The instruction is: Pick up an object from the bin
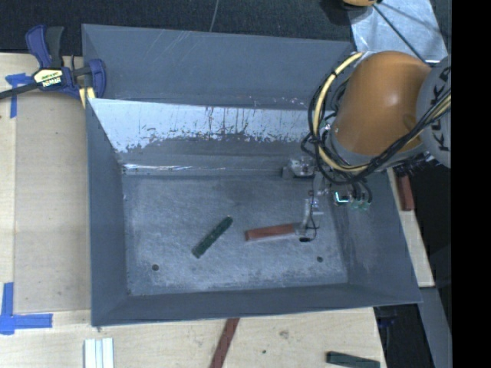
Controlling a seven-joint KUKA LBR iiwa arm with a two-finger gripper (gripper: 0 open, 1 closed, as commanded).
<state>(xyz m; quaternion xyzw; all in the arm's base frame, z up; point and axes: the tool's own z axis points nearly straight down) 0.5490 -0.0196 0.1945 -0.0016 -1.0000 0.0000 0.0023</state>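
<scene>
Gripper (308,230) sits at the right end of the reddish-brown bar (270,234) on the bin (230,75) floor; can't tell if it's open or closed. Dark green stick (212,237) lies left of the bar.

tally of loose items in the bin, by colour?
dark green stick: 1
red-brown bar: 1
Total: 2

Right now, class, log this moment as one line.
tool: at right end of brown stick | green stick: lying apart, to its left
</scene>
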